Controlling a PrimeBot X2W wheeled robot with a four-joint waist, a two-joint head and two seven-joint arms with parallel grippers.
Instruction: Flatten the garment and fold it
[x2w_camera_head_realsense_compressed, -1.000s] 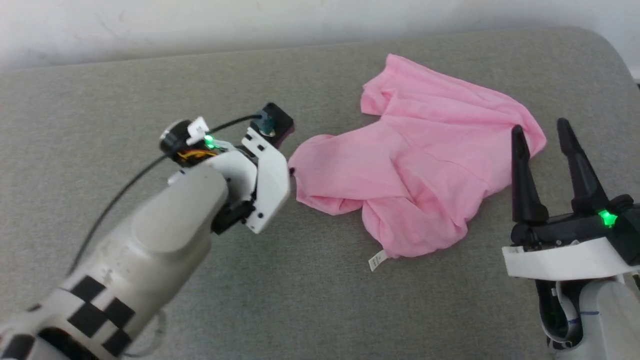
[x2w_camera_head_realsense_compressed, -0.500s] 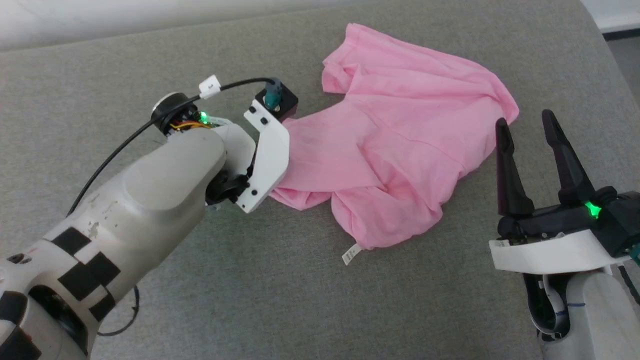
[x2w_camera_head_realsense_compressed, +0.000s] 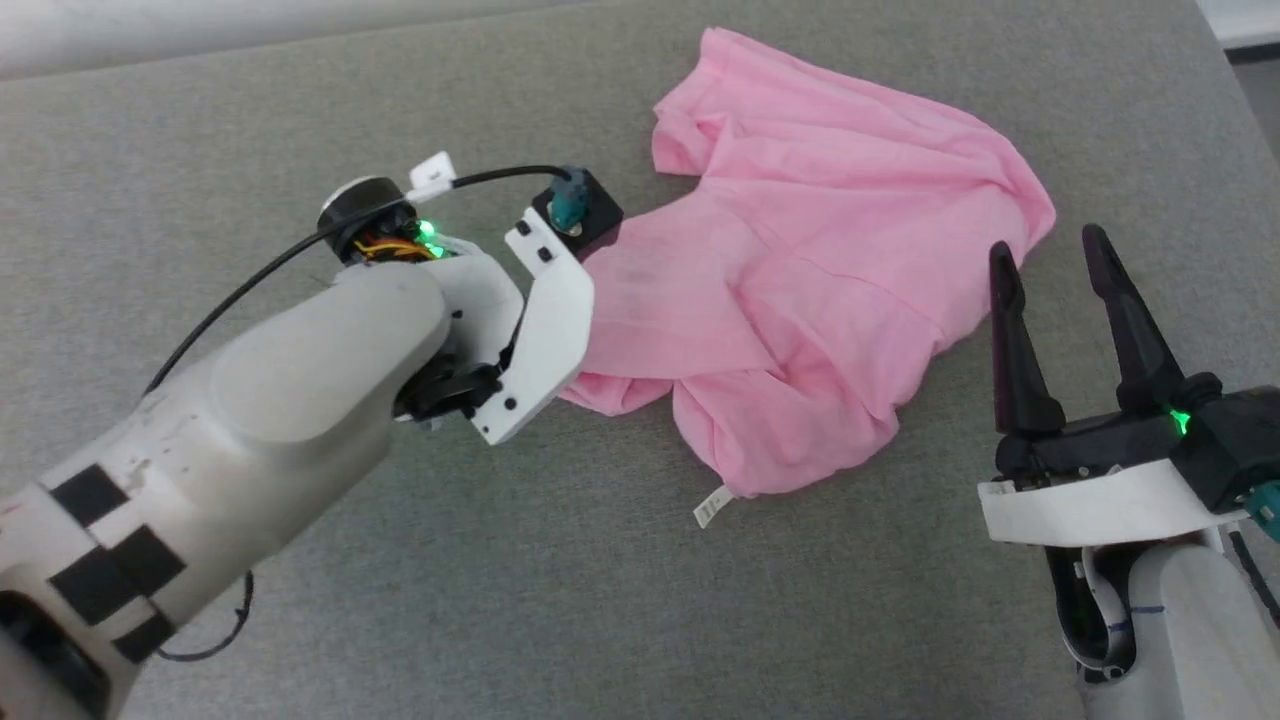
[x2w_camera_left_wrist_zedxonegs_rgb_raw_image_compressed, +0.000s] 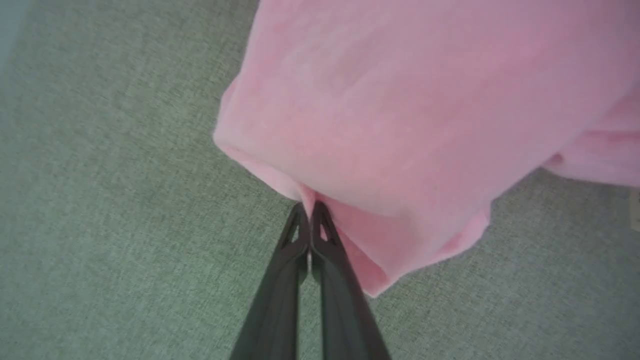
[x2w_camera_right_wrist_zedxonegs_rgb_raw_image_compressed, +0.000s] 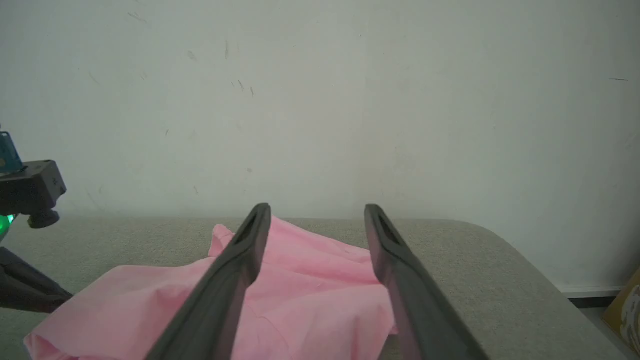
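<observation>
Cushion (x2w_camera_head_realsense_compressed: 600, 620): left gripper (x2w_camera_left_wrist_zedxonegs_rgb_raw_image_compressed: 311, 207) tight on garment (x2w_camera_left_wrist_zedxonegs_rgb_raw_image_compressed: 400, 100)

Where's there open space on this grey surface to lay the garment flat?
Bare grey surface lies left of the left arm, and along the near strip below the garment. Crowded: the garment's left edge, pinched by the left gripper, and its right edge beside the open right gripper.

Look along your right gripper (x2w_camera_right_wrist_zedxonegs_rgb_raw_image_compressed: 317, 212): its two dark fingers stand wide apart, raised above the grey cushion (x2w_camera_right_wrist_zedxonegs_rgb_raw_image_compressed: 475, 260). Past them the pink garment (x2w_camera_right_wrist_zedxonegs_rgb_raw_image_compressed: 310, 300) lies rumpled on that cushion, with a white wall (x2w_camera_right_wrist_zedxonegs_rgb_raw_image_compressed: 320, 100) behind. At the left edge you see the left arm's black camera block (x2w_camera_right_wrist_zedxonegs_rgb_raw_image_compressed: 31, 187), with a green glow just below it.
</observation>
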